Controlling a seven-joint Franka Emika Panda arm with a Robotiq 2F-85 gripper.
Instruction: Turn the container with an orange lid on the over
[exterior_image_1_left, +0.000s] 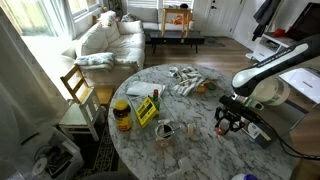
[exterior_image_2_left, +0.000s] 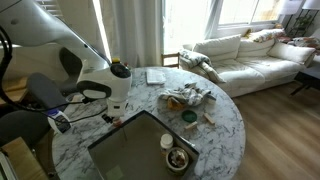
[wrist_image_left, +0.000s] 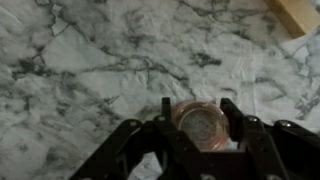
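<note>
Container (wrist_image_left: 200, 126): small, round, standing on the marble table (wrist_image_left: 70, 60) at 6 o'clock of the wrist view, squarely between the two fingers (wrist_image_left: 166, 112). Reddish at the edge of its top face, probably the lid (wrist_image_left: 183, 122), though too blurred to tell which way up. Gripper (wrist_image_left: 199, 115) still closing on the container by the look of it, pads either side of the wall at 9 and 3 o'clock, not yet clenched. Seen in an exterior view, gripper (exterior_image_1_left: 227, 124) low over the table near its 3 o'clock edge, container just a small reddish spot at the fingertips there. For the turn: check first that the pinch is firm and centred on the wall, not on the lid's rim, since so short a thing offers little to hold. Lift only just clear of the marble, then roll the wrist slowly. From a top-down grip a full half-turn in one go probably brings the fingers under the load, so likely better to lay it on its side, regrasp and finish. Release only once resting flat; on slick stone, apt to roll or skid otherwise. Keep clear of the wooden edge (wrist_image_left: 296, 12) at 1 o'clock of the wrist view. Amber jar (exterior_image_1_left: 122, 115) well apart at 9 o'clock, no hindrance.
</note>
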